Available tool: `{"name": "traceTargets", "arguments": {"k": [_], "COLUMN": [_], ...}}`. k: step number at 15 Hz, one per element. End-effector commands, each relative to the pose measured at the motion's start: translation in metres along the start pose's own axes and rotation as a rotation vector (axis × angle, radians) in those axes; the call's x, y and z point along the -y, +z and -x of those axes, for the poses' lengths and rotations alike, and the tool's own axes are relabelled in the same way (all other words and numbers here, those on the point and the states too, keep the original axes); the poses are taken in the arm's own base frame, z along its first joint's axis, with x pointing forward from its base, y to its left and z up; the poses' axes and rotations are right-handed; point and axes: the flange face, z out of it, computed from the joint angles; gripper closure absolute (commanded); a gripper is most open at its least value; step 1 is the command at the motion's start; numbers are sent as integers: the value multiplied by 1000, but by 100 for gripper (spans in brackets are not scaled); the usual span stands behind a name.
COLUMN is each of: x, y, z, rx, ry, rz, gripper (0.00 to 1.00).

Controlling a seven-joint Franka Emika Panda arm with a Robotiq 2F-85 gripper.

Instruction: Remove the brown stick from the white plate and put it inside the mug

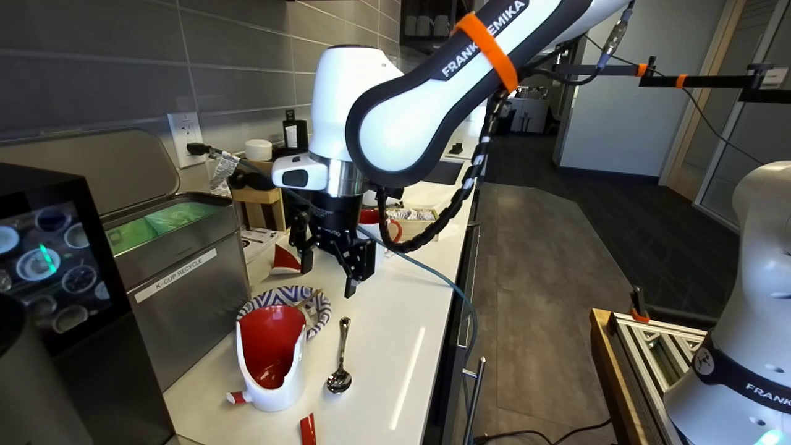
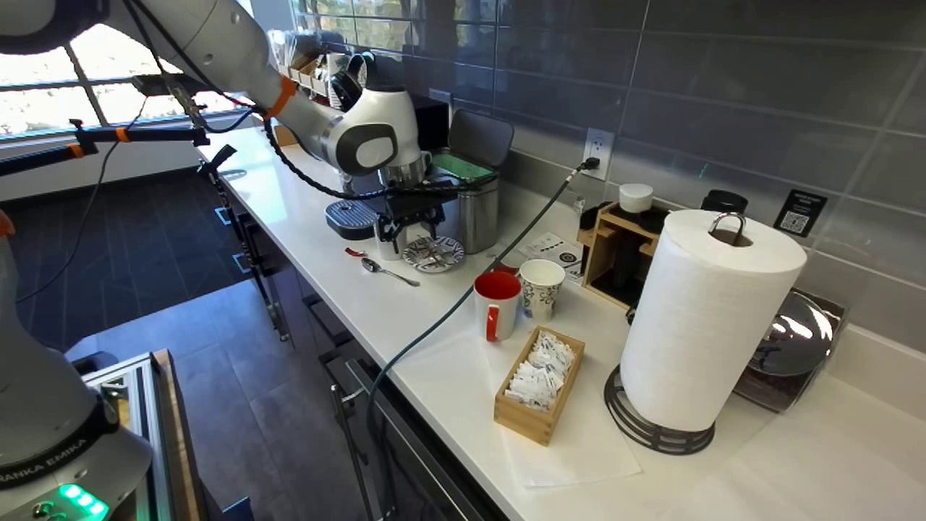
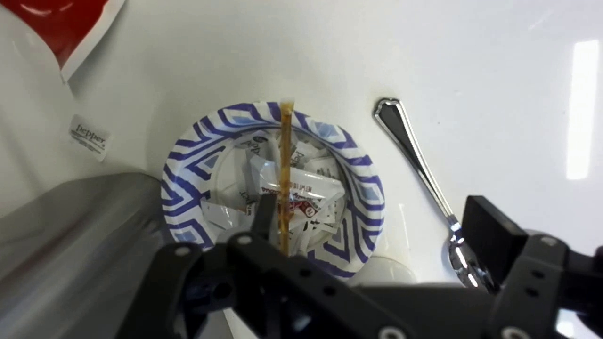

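The brown stick (image 3: 285,165) lies across the white plate with blue zigzag pattern (image 3: 365,197), on top of small packets. The plate also shows in both exterior views (image 1: 264,300) (image 2: 451,246). The mug (image 2: 508,312) is upright, white outside with a red inside and red handle; in an exterior view it is partly hidden behind the gripper and cable (image 1: 370,217). My gripper (image 3: 379,226) is open and empty above the counter by the plate (image 1: 329,276). In the wrist view one finger overlaps the plate beside the stick; the other overlaps the spoon.
A broken white mug with red inside (image 1: 287,389) stands against the plate, with red shards (image 1: 308,429) around. A spoon (image 1: 341,355) lies beside it. A metal bin (image 1: 185,309), paper cup (image 2: 539,297), packet box (image 2: 517,420), paper towel roll (image 2: 709,318) and blue cable (image 2: 423,335) are nearby.
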Motion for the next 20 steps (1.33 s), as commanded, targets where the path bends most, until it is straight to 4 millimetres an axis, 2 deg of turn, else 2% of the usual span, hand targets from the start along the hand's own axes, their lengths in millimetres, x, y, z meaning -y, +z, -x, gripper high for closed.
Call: {"name": "traceTargets", "arguments": {"k": [1,4,5,6,8,9,11,14,16,17,20], "x": [-17,-29,-32,-35,-41,-43,-46,-49,-51,-52,-53], "y": [19,25,28,31,35,38,44,50,52,54,55], "z": [-4,-5,-4,-2,0,2,4,7,8,8,10], "rx": [-38,-49,-41,-39,-40,-40,-34,-32,-31,-30,-26], "ry": [13,27,31,34,40,43,47,54,56,56,57], "rz": [3,13,15,14,9,6,2,-1,-4,-5,-5], "gripper": [4,12,22,22,35,39,35,37,49,63,83]}}
